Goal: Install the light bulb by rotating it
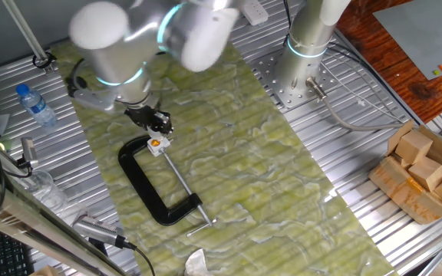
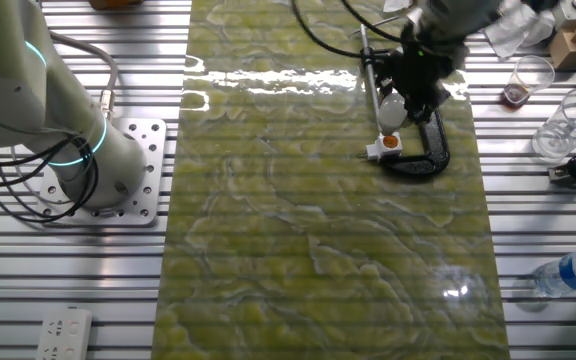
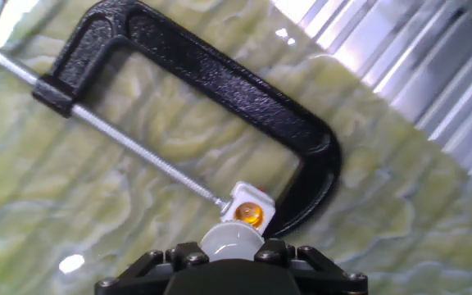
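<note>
Here the pincer (image 3: 234, 260) is closed around the light bulb (image 3: 233, 241), which sits between its two fingers directly above a small white socket block (image 3: 249, 211) with an orange dot on its face. In the hand view only the top of the bulb shows, pale and round, just touching the block (I cannot see if the neck is already inside the hole). The block is held in the mouth of a black clamp (image 3: 220, 82), pressed by the long screw rod (image 3: 129, 141), and the clamp lies flat on the green mat (image 1: 282, 176) on the counter.

From the other fixed view the bulb (image 2: 391, 110) hangs under the pincer (image 2: 408, 95), right over the block (image 2: 387, 146).

The risks, in my judgement: if the neck is not straight in line with the hole, the turning can cross the thread and the bulb will jam or tilt. If the hold is too light, the fingers can slip over the smooth glass and nothing turns; too strong, and the glass may crack. The clamp is only resting on the mat, so the twisting can also drag it sideways.
</note>
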Tool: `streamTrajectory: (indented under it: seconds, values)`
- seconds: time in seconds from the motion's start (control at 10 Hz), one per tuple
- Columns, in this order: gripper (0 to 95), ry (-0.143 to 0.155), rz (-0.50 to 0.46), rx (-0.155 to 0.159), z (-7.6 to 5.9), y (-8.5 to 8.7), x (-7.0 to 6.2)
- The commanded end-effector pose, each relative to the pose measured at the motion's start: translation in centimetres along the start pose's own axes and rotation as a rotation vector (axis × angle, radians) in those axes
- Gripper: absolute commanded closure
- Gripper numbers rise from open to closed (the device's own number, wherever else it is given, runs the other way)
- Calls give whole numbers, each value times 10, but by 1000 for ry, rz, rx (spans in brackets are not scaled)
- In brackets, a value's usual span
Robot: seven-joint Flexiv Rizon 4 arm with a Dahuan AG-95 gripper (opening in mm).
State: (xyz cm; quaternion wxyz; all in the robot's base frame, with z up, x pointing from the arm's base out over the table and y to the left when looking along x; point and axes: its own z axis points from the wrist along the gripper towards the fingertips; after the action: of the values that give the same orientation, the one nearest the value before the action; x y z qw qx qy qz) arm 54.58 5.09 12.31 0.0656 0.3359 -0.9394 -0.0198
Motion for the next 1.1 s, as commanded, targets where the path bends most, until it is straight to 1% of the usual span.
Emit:
streamTrajectory:
  seconds: [0.1, 0.3, 0.5, 0.6, 0.7, 0.8, 0.9, 1.0, 1.1]
  values:
    - [950, 0, -14, 5, 4, -6, -2]
    - [950, -3, -13, 9, 7, -8, -5]
    - [950, 0, -17, 15, 8, -10, -7]
    - [950, 4, -57, 19, 10, -11, -8]
    - [950, 4, -152, 26, 11, -12, -9]
    - [950, -4, -240, 38, 11, -12, -9]
    - [950, -1, -296, 47, 10, -12, -9]
    - [950, 5, -326, 71, 9, -13, -10]
    - [950, 3, -348, 86, 9, -13, -10]
